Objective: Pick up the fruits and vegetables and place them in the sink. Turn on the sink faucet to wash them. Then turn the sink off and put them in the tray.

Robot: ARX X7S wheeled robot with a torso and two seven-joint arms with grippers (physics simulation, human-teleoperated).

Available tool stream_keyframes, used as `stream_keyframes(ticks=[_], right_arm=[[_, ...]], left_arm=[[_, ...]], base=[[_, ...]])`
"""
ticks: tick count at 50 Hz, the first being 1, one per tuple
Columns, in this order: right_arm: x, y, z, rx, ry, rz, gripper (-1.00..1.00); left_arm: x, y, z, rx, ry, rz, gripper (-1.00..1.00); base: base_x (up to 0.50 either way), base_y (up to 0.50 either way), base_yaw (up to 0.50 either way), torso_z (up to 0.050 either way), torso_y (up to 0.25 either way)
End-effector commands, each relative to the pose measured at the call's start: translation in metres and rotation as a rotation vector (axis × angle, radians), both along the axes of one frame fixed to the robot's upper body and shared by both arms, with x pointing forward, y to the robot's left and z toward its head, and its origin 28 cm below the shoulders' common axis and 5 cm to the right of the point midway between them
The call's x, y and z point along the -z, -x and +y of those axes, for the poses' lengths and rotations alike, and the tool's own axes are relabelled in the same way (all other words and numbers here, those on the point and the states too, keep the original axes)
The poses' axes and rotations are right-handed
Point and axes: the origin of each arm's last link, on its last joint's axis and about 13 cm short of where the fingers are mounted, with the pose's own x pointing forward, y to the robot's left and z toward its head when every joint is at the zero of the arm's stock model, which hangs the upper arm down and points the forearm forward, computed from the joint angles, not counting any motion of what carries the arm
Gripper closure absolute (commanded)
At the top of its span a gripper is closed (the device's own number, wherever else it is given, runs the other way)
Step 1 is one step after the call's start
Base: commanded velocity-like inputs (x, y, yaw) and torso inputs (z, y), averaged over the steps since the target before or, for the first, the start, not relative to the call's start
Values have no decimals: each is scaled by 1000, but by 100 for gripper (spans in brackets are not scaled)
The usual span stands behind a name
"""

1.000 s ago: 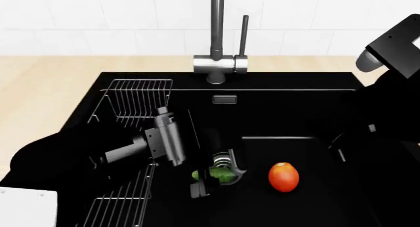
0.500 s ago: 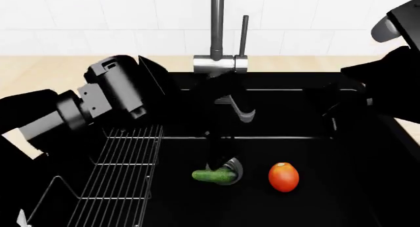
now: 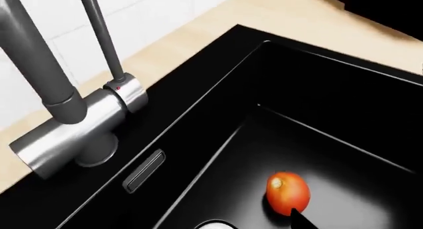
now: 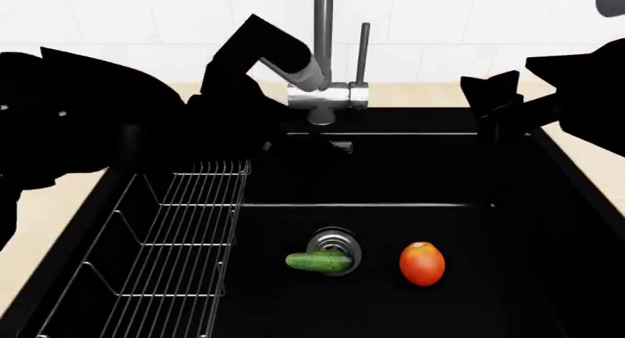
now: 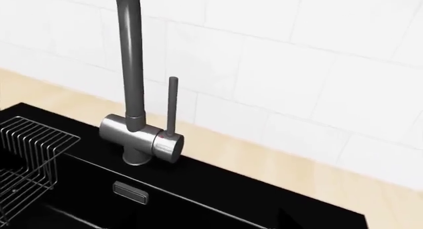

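my left gripper point(image 4: 293, 64) hangs by the sink faucet point(image 4: 323, 89); whether its jaws are apart i cannot tell. same for my right gripper point(image 4: 493, 96), at three o'clock of the faucet. cucumber point(image 4: 317, 262) and fruit point(image 4: 422, 263) already lie in the sink point(image 4: 391, 170), cucumber against the drain point(image 4: 335, 244), so washing comes next. the right wrist view shows the lever handle point(image 5: 172, 107) plainly upright; the tray is nowhere in view.

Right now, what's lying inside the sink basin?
In the sink, a green cucumber lies partly over the steel drain, a red-orange fruit sits apart beside it, and a wire rack lines one side. The near edge is out of frame.
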Motion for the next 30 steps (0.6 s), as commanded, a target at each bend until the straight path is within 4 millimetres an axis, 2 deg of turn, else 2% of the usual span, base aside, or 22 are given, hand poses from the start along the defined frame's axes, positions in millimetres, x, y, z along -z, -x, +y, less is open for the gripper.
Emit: stream_keyframes(ticks=[1,6,16,22,30], right_arm=[[-2,-7,1,7,-26,-26,-100],[1,-16,5,20,-23,-26,-100],[5,-53,22,32,-24,-60,-100],[7,-77,28,70,-9,-88,-100],[4,-124,48,87,-17,-130,-100]], left_arm=[[-10,21,28,-130,82,-38,-100],[-17,29,38,-184,117,-65,-100],[-32,51,64,-327,209,-132,-100],[-39,70,80,-409,246,-176,-100],[-58,96,94,-494,293,-237,-100]], base=[[0,0,0,0,0],[0,0,0,0,0],[0,0,0,0,0],[0,0,0,0,0],[0,0,0,0,0]])
